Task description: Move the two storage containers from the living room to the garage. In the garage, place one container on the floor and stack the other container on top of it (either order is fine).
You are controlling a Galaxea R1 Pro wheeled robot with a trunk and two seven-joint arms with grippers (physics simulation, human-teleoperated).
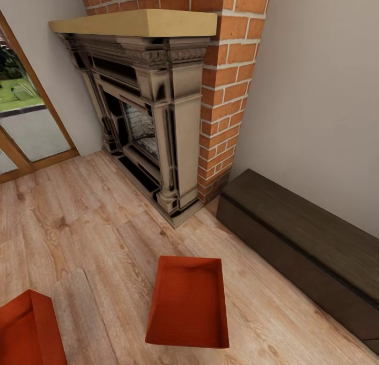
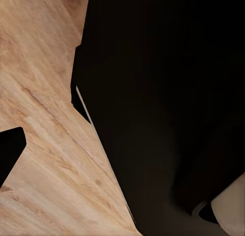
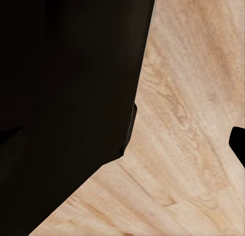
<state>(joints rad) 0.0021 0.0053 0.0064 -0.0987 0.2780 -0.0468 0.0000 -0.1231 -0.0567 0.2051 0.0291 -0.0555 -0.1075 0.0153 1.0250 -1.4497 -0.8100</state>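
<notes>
Two orange-red storage containers lie before you on the wood-plank floor (image 1: 79,223) of the living room: one (image 1: 188,302) open-topped, near the brick fireplace (image 1: 158,117) and dark low bench (image 1: 305,249); the other (image 1: 29,328) at your lower left, cut by the frame edge. From both wrist views you cannot tell either gripper's state.

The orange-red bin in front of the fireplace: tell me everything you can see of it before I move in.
The orange-red rectangular storage bin sits open side up on the light wood-plank floor, whole in the head view. Its walls look thin, smooth and plain, like plastic, flaring slightly toward the rim; the inside looks empty. It lies a little way in front of the brick fireplace, with the dark wooden bench to its right. Only the floor touches it.
</notes>
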